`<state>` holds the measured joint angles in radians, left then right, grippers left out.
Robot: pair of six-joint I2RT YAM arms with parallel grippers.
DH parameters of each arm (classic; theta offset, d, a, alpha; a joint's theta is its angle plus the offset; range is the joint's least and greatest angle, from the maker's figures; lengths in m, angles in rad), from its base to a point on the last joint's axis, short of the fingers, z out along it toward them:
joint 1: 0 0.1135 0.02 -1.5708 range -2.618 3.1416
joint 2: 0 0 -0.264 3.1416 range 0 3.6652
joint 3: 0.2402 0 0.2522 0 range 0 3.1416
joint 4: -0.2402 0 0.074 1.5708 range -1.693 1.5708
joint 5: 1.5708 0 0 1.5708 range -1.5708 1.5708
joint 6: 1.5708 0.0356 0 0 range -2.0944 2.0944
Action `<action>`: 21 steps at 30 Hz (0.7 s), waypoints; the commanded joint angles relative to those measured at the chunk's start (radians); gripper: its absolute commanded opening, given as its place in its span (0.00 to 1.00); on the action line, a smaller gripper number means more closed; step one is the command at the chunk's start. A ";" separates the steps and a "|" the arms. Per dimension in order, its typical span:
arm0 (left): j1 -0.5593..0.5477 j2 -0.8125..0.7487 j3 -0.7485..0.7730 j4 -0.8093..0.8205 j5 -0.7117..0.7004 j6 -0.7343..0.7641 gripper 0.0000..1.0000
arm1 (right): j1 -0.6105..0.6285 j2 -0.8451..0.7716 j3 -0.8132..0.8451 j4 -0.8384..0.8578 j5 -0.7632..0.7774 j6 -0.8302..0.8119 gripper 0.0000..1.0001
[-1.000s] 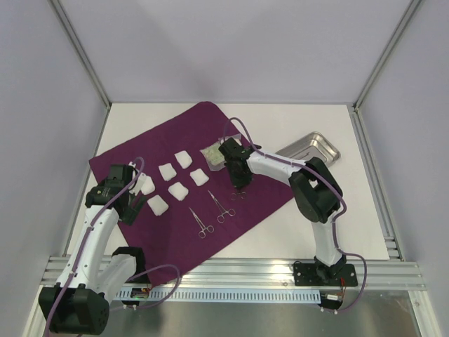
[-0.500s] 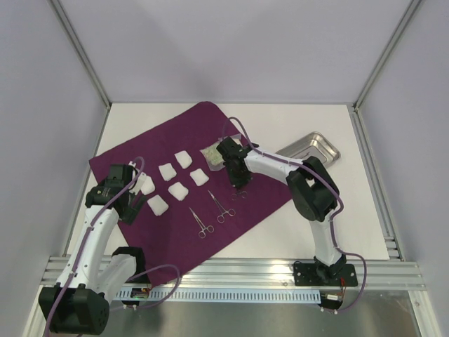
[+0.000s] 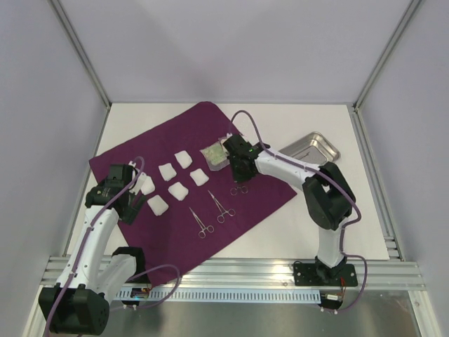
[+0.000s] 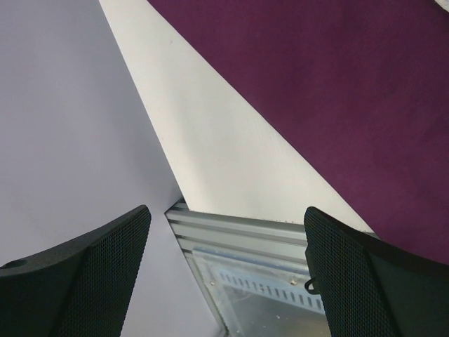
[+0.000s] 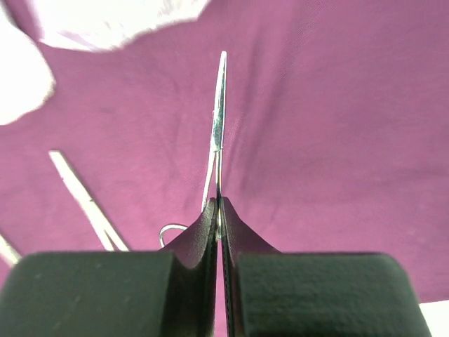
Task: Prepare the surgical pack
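The deep-purple cloth (image 3: 175,151) lies spread flat on the table. Several white gauze squares (image 3: 177,190) sit on it in rows beside a clear packet (image 3: 213,154). Two metal forceps (image 3: 201,223) lie on the cloth's near part. My right gripper (image 3: 242,172) is shut on a third forceps (image 5: 219,126), pinching its shanks while the tip points away over the cloth (image 5: 337,140). The steel tray (image 3: 312,147) rests on the bare table at the right. My left gripper (image 4: 226,214) stands open and holds nothing, at the cloth's left corner (image 3: 130,207).
The left wrist view shows the table's near-left edge and the aluminium rail (image 4: 245,235) below the open fingers. Another forceps (image 5: 84,200) lies left of the held one. White enclosure walls ring the table.
The right gripper's jaws have closed fully on the forceps, and the right arm has shifted slightly right and back. The left arm has not moved.
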<state>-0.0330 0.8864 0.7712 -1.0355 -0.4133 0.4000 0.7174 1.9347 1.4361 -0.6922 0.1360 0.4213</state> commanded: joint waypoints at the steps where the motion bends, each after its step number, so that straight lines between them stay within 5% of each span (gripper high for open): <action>1: 0.002 -0.007 0.028 -0.003 -0.009 0.014 1.00 | -0.039 -0.120 -0.037 0.114 -0.018 0.056 0.00; 6: 0.002 -0.006 0.033 -0.006 -0.009 0.014 1.00 | -0.136 -0.216 -0.109 0.180 -0.030 0.108 0.00; 14: 0.002 -0.003 0.043 -0.011 0.007 0.004 1.00 | -0.530 -0.394 -0.321 0.348 -0.067 0.286 0.01; 21: 0.002 0.006 0.048 -0.012 0.011 0.002 1.00 | -0.648 -0.321 -0.404 0.411 -0.016 0.361 0.00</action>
<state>-0.0330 0.8940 0.7780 -1.0367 -0.4019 0.3992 0.0807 1.5837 1.0458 -0.3599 0.0959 0.7158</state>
